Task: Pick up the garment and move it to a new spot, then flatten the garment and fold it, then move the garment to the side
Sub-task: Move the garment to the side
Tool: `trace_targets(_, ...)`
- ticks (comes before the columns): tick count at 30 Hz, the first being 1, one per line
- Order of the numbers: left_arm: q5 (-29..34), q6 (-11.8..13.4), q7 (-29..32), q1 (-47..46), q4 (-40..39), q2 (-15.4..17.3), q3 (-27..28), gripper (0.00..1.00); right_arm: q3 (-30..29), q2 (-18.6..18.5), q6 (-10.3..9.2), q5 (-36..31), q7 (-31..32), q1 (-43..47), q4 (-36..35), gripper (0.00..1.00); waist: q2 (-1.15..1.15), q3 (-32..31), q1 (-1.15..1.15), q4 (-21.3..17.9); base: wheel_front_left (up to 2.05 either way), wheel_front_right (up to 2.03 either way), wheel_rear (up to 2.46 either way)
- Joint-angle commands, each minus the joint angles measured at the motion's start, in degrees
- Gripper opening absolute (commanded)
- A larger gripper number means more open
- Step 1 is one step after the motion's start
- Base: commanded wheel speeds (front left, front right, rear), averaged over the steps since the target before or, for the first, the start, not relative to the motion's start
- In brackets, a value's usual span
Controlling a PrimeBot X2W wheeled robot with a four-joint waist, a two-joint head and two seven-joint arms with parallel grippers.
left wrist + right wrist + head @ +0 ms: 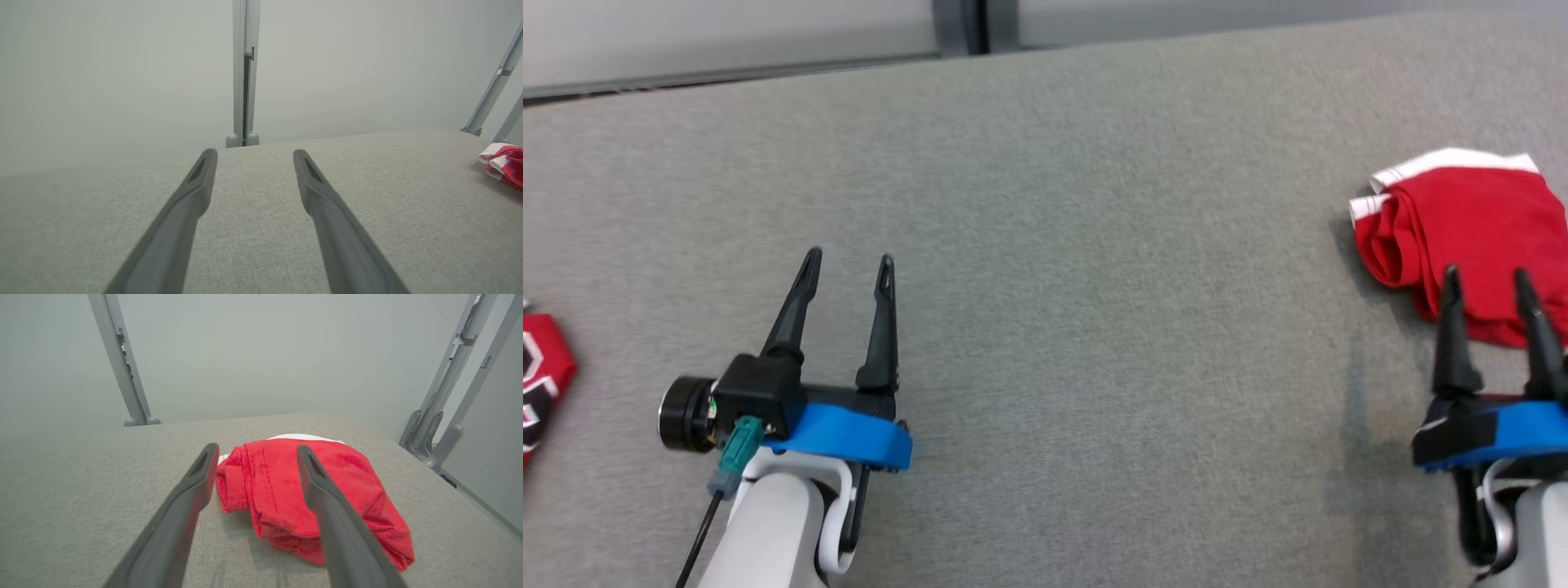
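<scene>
While bunched red garment (1462, 212) lies at counter's (1094, 245) right side, our right hand (1486, 276) hovers at its near edge, fingers wide, holding nothing. Left hand (849, 257) idle, wide, empty. We judge garment parked aside deliberately.

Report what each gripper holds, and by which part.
Nothing is held. The left gripper and right gripper both stand open; the red garment lies free.
</scene>
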Motion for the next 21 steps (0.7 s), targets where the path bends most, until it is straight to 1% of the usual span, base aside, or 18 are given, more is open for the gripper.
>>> trace_targets(1,-0.1,0.3,-0.3,0.8,0.1,0.2,0.4,1.00,0.5,0.2,0.00,0.5,0.3,1.1,-0.5,1.00,0.00,-0.4,0.01,0.1,0.00,0.00,0.00)
trace_targets(5,-1.2,1.0,-0.6,3.8,1.4,0.7,1.5,1.00,5.0,1.4,0.00,2.1,2.9,5.6,-5.6,1.00,0.00,-4.2,0.01,2.9,0.00,0.00,0.00)
trace_targets(11,-2.3,1.3,-0.8,6.4,2.6,0.6,1.9,1.00,6.3,1.9,0.00,3.3,5.3,9.8,-8.4,1.00,0.00,-8.3,0.01,6.7,0.00,0.00,0.00)
trace_targets(15,-2.4,1.6,-0.9,7.7,3.0,1.1,2.1,1.00,6.3,1.9,0.00,3.5,6.1,11.4,-9.0,1.00,0.00,-10.0,0.01,7.4,0.00,0.00,0.00)
trace_targets(21,-3.0,1.4,0.1,10.3,3.7,1.9,1.7,1.00,6.2,2.1,0.00,3.7,7.9,15.0,-11.0,1.00,0.00,-12.9,0.01,7.4,0.00,0.00,0.00)
